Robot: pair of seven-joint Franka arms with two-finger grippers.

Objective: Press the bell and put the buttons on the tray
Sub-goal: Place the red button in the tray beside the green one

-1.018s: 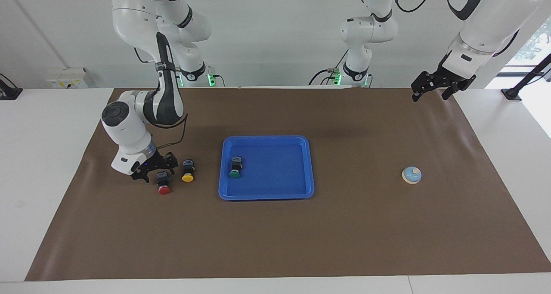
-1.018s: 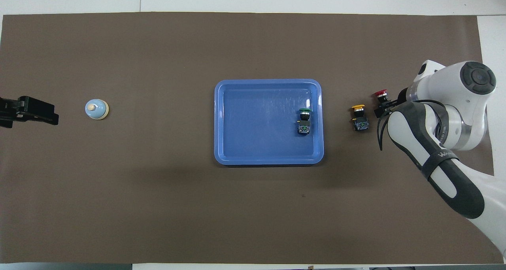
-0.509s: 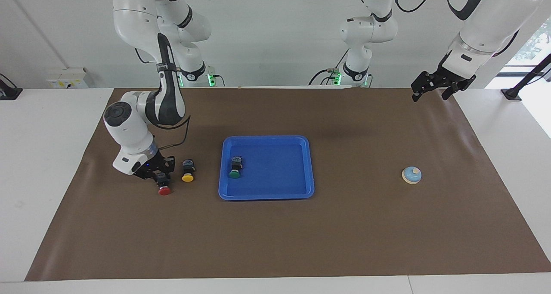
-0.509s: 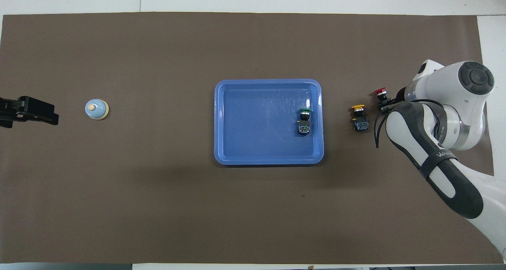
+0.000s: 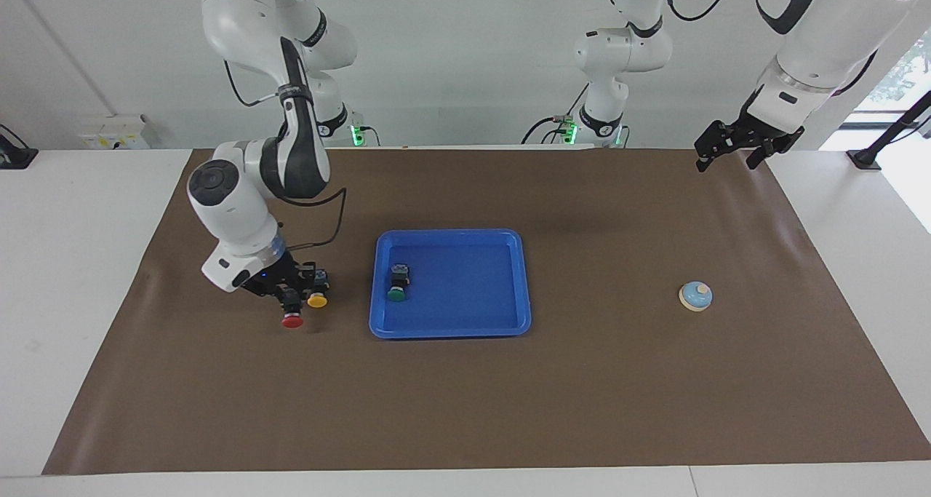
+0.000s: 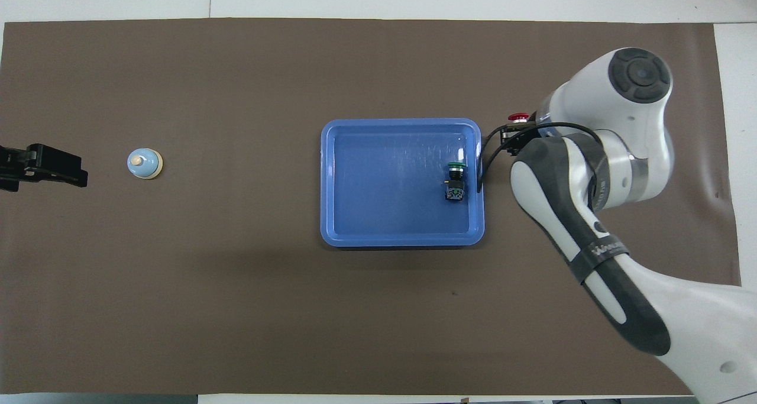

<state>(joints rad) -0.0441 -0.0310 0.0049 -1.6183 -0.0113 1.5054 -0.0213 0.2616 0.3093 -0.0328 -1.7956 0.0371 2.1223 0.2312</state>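
While the left gripper (image 5: 724, 156) waits open, the right gripper (image 5: 289, 299) clamps the red button (image 5: 292, 319), raised for carrying to the tray (image 5: 520, 279).

A robotics laboratory is shown. Several white industrial arms (image 5: 254, 184) are mounted along one edge of a white table (image 5: 80, 264), their bases lit by green indicator lamps (image 5: 356, 134) and fed by black cables (image 5: 545, 126). The work surface is covered by a plain brown mat (image 5: 582, 395), laid out as a test area. A bare white wall (image 5: 451, 60) is seen above the table, with a socket box (image 5: 116, 132) fixed to it, and no domestic furnishing is visible.
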